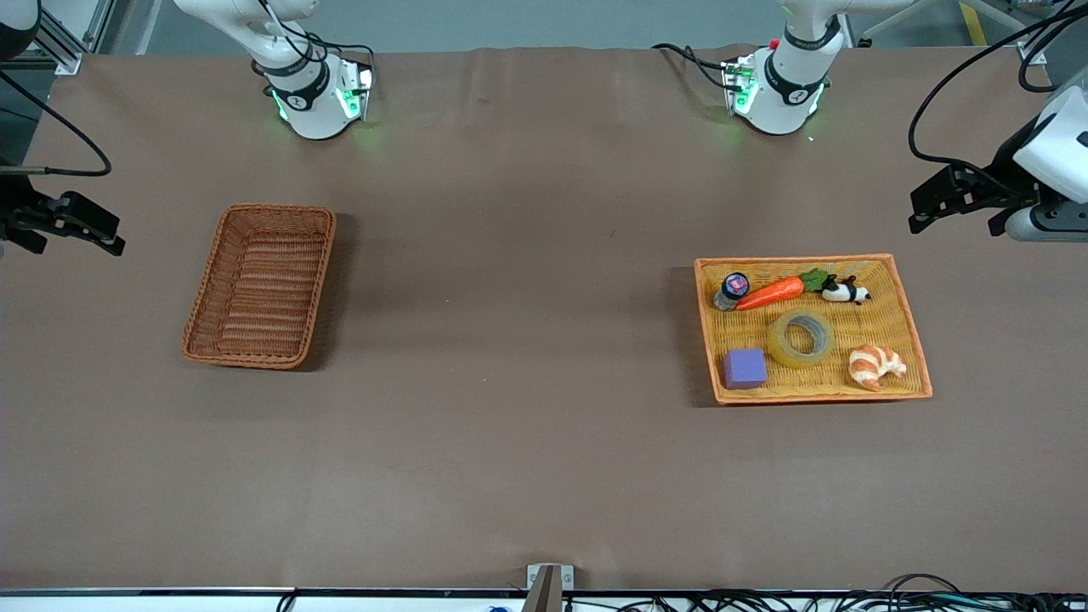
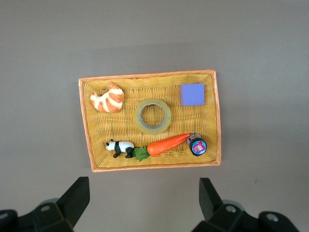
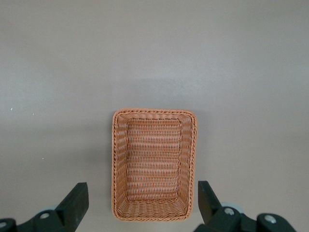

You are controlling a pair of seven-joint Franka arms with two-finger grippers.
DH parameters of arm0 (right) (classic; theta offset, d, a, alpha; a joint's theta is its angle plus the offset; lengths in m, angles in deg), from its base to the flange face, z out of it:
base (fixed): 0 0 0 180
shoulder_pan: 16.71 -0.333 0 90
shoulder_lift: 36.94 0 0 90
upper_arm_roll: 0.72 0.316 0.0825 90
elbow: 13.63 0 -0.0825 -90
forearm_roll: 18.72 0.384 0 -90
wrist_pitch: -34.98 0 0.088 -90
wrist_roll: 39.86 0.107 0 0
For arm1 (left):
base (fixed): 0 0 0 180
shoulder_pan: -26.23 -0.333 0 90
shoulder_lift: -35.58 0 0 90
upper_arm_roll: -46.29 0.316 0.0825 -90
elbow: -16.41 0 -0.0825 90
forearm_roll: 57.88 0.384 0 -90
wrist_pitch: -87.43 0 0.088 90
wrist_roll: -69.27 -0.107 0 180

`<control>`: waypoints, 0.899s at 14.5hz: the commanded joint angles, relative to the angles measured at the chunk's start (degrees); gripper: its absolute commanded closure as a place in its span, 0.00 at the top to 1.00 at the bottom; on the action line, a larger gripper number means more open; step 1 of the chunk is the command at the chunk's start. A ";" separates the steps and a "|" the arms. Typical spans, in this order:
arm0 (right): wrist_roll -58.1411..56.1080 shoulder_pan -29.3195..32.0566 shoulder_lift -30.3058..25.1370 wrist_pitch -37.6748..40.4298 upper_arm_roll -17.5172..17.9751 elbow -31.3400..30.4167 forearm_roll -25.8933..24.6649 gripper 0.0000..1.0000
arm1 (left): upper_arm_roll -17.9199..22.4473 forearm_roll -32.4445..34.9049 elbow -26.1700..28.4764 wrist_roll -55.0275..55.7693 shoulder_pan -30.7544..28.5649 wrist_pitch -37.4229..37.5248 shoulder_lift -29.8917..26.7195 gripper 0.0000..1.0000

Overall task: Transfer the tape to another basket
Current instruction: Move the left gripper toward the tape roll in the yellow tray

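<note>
From the front view we see the tape [image 1: 801,337] lying flat in the orange-yellow woven tray [image 1: 909,319] toward the left arm's end of the counter [image 1: 510,340], between a purple block [image 1: 744,369] and a croissant [image 1: 876,365], with a carrot [image 1: 775,291], a small jar [image 1: 731,291] and a panda figure [image 1: 845,292] farther from the camera in the same tray. The reddish-brown basket [image 1: 260,285] sits empty, well apart, toward the right arm's end. The left end effector [image 1: 939,202] hangs high near the tray's end of the counter, and the right end effector [image 1: 81,223] hangs high off the basket's end; in this view we can tell that both sets of fingers stand open.

In the left wrist view, the left end effector [image 2: 145,203] has its fingers wide apart and holds nothing; the tape [image 2: 152,116] lies untouched in the tray [image 2: 86,125].

In the right wrist view, the right end effector [image 3: 142,205] is likewise spread apart and empty, looking down on the basket [image 3: 117,164].

We judge the task not yet begun: grasp, carry and release all remain.
</note>
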 commanded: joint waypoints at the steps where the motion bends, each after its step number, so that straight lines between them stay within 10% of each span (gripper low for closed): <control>1: 0.14 0.67 0.18 0.42 0.26 0.30 1.20 1.00 | -0.01 0.20 0.06 -0.11 0.11 -0.35 -0.31 1.00; 13: 0.05 0.76 0.18 0.51 0.26 0.30 1.20 1.00 | -0.45 0.20 2.86 0.33 -0.16 -1.83 1.01 1.00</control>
